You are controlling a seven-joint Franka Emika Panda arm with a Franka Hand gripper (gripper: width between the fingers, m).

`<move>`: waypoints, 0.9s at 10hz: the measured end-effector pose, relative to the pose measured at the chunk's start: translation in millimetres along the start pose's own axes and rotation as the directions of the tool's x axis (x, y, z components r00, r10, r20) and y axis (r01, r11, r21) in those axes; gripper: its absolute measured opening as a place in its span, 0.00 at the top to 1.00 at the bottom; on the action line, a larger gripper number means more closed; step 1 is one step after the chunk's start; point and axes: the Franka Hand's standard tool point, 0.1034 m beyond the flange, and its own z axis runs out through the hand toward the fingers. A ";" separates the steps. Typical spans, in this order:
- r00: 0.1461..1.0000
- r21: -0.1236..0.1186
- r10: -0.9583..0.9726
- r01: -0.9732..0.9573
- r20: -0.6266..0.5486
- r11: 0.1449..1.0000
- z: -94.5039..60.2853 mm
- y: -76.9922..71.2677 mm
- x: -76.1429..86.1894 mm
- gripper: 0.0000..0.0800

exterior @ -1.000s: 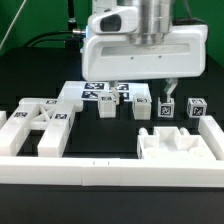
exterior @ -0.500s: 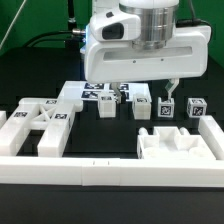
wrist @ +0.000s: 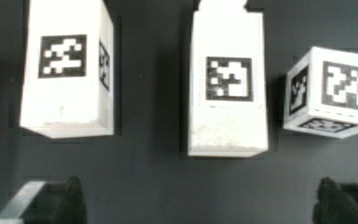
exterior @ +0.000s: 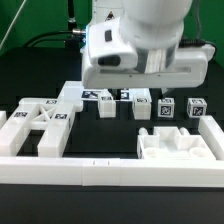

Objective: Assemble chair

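The chair lies as loose white tagged pieces on the black table. A ladder-like piece (exterior: 35, 125) is at the exterior view's left, with a flat piece (exterior: 73, 95) behind it. Several small blocks (exterior: 142, 105) stand in a row across the middle, and a notched piece (exterior: 178, 150) lies at the front right. The gripper's white hand (exterior: 140, 55) hangs above the row, its fingertips hidden there. In the wrist view the gripper (wrist: 201, 203) is open with nothing between its dark fingertips (wrist: 51, 200). It is apart from two long blocks (wrist: 69, 65) (wrist: 229, 80) and a cube (wrist: 336, 90).
A long low white border rail (exterior: 100, 172) runs along the front edge, with raised ends at the exterior view's left (exterior: 5, 130) and right (exterior: 215, 130). Dark cables lie on the table behind the arm (exterior: 45, 45).
The hand has tilted above the row of blocks and fills more of the exterior view. Its fingers, seen above the blocks earlier, no longer show. The jaws stayed open.
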 end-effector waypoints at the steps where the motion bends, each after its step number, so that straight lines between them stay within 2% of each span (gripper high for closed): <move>1: 0.999 0.001 -0.001 0.001 0.050 1.000 1.8 -0.4 1.0 0.19; 4: 0.946 0.020 0.002 -0.009 0.324 1.000 18.6 -5.3 -8.4 0.19; 6: 0.898 0.018 -0.003 -0.006 0.441 1.000 27.6 -10.3 -3.0 0.19; 9: 0.897 0.016 -0.004 -0.004 0.443 1.000 36.7 -9.0 4.1 0.19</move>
